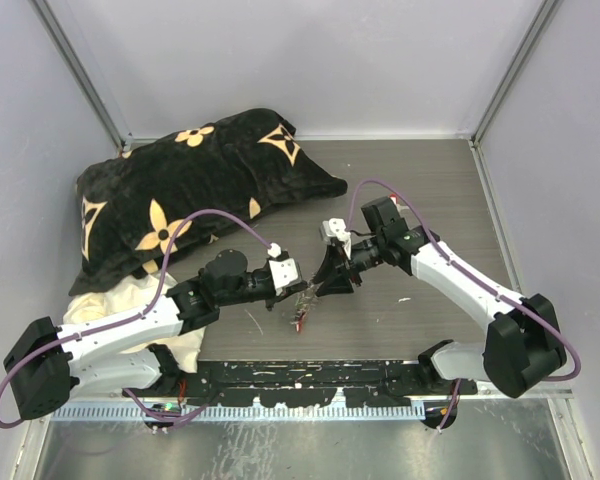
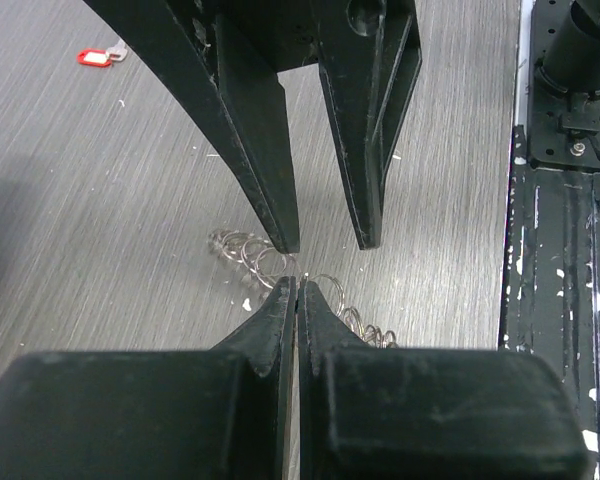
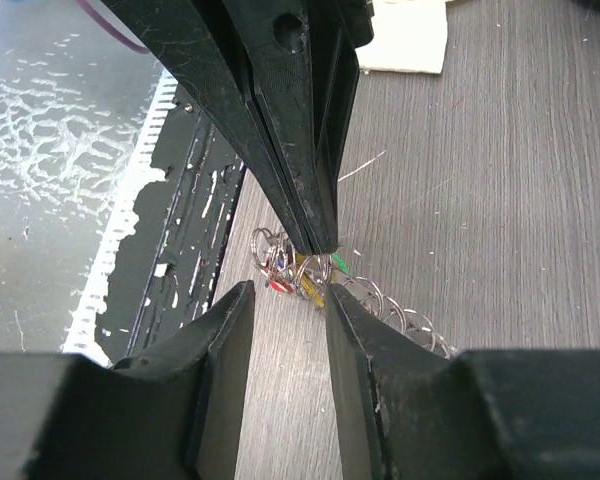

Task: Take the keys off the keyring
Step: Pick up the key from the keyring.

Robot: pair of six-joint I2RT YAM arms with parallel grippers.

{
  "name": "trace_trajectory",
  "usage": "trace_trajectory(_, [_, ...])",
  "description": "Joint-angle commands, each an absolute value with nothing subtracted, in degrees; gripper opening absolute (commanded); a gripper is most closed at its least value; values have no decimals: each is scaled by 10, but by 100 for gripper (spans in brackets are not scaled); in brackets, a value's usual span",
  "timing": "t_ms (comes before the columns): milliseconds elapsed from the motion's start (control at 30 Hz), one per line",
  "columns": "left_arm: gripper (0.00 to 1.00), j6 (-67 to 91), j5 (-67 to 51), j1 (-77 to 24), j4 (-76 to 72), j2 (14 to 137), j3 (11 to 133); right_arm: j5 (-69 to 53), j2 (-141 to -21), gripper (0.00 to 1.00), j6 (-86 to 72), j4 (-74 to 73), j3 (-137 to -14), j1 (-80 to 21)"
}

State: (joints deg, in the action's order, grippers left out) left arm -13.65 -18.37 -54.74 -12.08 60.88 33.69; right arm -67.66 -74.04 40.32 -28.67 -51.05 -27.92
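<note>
Left gripper (image 2: 297,287), arm stretched out well above the table (image 2: 100,200) — jaws pinched tight on the keyring (image 2: 248,253) coil. Right gripper (image 3: 287,292) facing it, half open, astride the coil — keys (image 3: 292,275) bunched at its tips

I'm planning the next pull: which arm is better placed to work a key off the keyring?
Right. The left gripper is shut on the keyring, anchoring it. The right gripper is open, with the keys bunched on the coil right at its tips, so it could probably take one.
</note>
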Motion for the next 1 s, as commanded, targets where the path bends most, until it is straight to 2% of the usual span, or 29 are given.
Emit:
trace_trajectory(0, [0, -124, -188, -546, -177, 602, 353, -663, -740, 40, 389, -272, -520, -282])
trace_trajectory(333, [0, -107, -166, -546, -190, 596, 342, -660, -767, 41, 372, -300, -539, -279])
trace_trajectory(633, [0, -102, -163, -546, -200, 585, 330, -681, -799, 48, 247, -197, -510, -279])
trace_trajectory(967, [0, -93, -167, -546, -210, 581, 323, -704, -810, 44, 251, -183, -499, -284])
